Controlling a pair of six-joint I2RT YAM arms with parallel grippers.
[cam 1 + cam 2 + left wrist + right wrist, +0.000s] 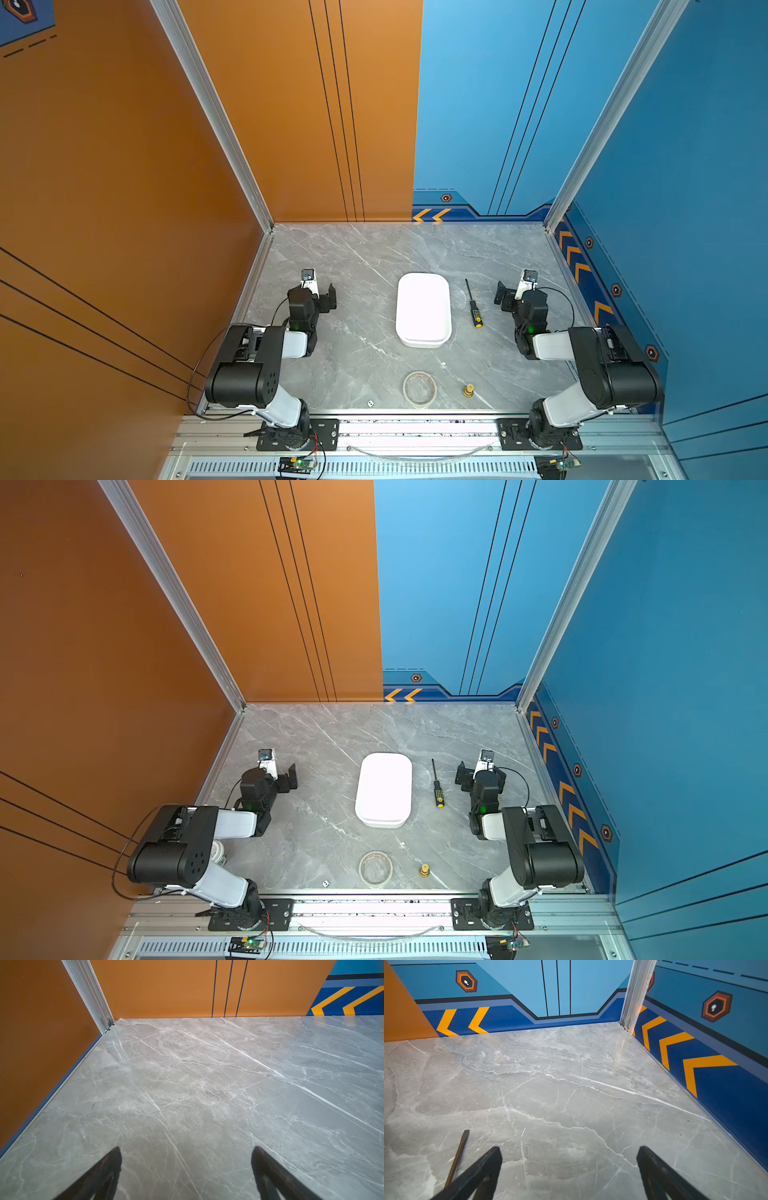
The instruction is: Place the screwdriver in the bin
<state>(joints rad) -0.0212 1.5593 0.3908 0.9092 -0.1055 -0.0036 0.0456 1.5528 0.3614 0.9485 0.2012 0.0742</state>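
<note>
The screwdriver lies flat on the grey marble table just right of the bin, with its black-and-yellow handle toward the front. In the right wrist view only its thin shaft shows, beside one of the fingers. The bin, a shallow white tray, sits empty mid-table. My right gripper hovers open to the right of the screwdriver's shaft, holding nothing. To the left of the bin my left gripper is open over bare table.
A clear tape ring and a small brass fitting lie near the front edge, with a tiny white die further left. An orange wall stands on the left, a blue one on the right, and both meet at the back.
</note>
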